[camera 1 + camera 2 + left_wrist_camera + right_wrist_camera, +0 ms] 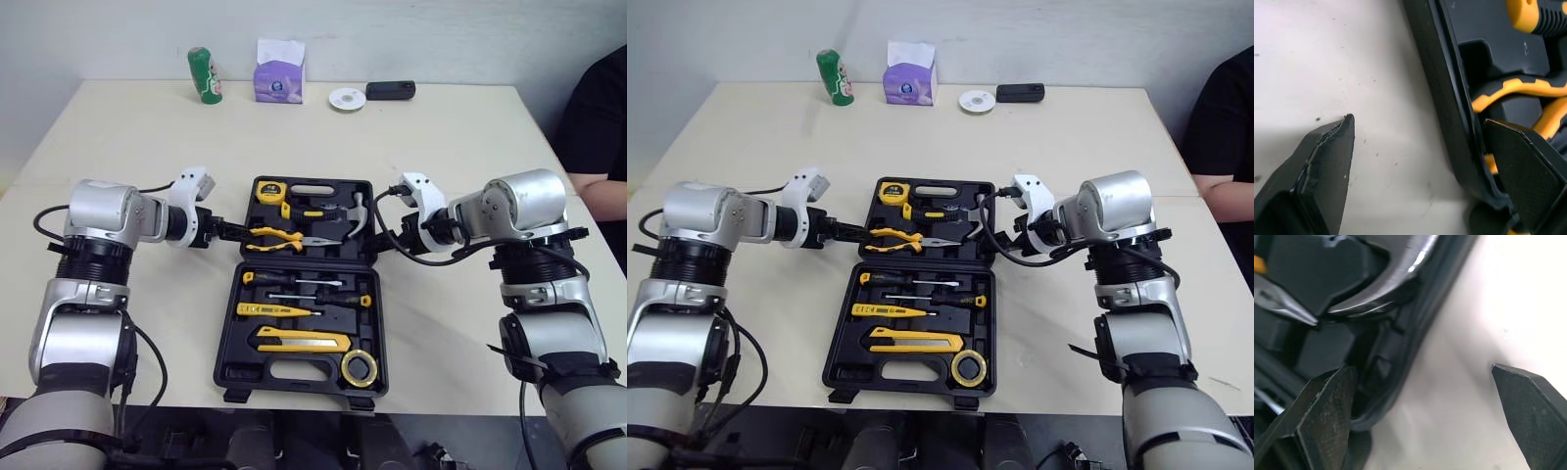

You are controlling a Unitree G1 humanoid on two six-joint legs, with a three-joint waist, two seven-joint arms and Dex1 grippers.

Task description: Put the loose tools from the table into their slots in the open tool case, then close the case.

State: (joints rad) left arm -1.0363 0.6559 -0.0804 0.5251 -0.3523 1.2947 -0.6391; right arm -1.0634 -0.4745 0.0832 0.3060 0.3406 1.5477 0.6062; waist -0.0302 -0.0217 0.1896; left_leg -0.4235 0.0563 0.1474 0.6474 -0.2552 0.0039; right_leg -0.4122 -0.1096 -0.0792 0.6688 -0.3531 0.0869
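Observation:
The black tool case (294, 370) lies open mid-table, one half behind the other. Its slots hold a yellow tape measure (267, 190), a hammer (355, 213), yellow-handled pliers (279, 235), screwdrivers (294, 282), a yellow utility knife (299, 340) and a tape roll (360, 368). My left gripper (233, 231) is open at the far half's left edge, straddling the case wall (1444, 98): one finger over the table, the other inside above the pliers handle (1513, 90). My right gripper (384, 235) is open astride the right rim (1415, 333), beside the hammer head (1396, 274).
Along the table's far edge stand a green can (204, 75), a purple tissue box (280, 73), a white disc (346, 98) and a black device (390, 90). A person in black (598, 127) sits at the right side.

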